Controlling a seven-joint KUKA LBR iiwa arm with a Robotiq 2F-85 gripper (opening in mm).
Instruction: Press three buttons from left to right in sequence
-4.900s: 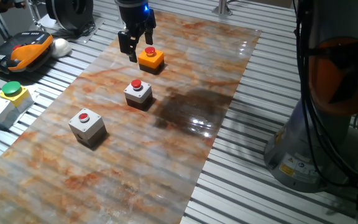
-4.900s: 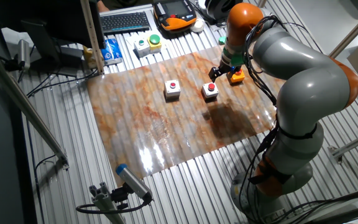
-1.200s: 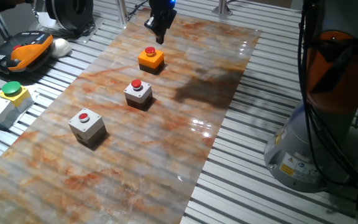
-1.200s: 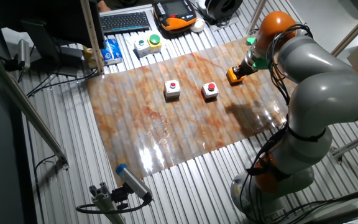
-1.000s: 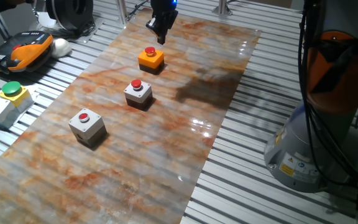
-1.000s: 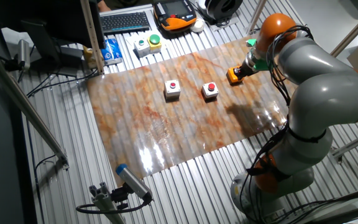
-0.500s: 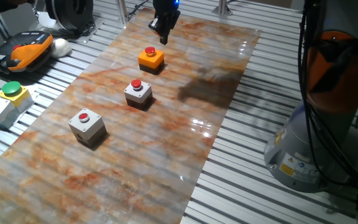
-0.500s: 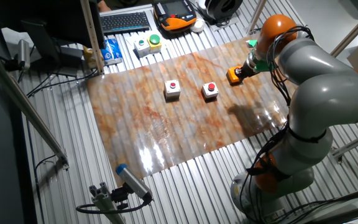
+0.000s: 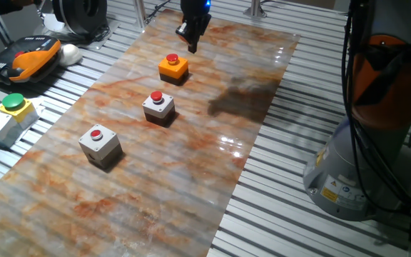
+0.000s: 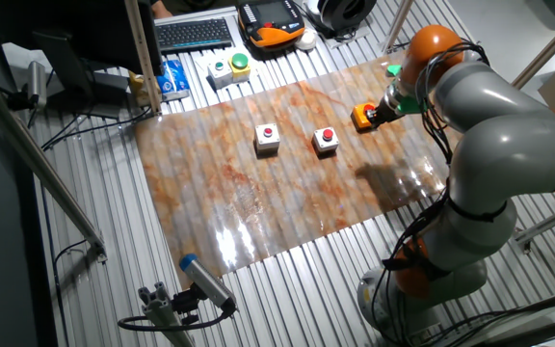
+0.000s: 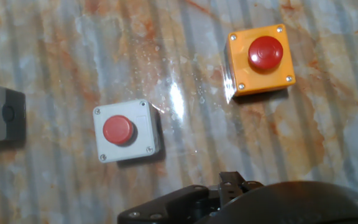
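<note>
Tool [image 9: 193,44]: hangs above the marbled mat [image 9: 212,143], just beyond the orange box; it is clenched.
Orange button box [image 9: 173,67]: far end of the row on the bench [image 9: 320,228], untouched.
Middle grey-white button box [image 9: 158,106]: between the other two.
Near grey-white button box [image 9: 100,144]: closest to the camera.
Green-button box [image 9: 6,113]: off the mat, left.

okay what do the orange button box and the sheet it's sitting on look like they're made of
Orange box: likely moulded plastic, with a smooth matte shell, rounded corners and a small screw in each corner of the lid. Its red cap looks like glossy plastic.

Sheet: glossy and marble-patterned, mirroring the lights, with faint ridges showing through. It is probably a thin vinyl or laminate layer, but that is uncertain.
</note>
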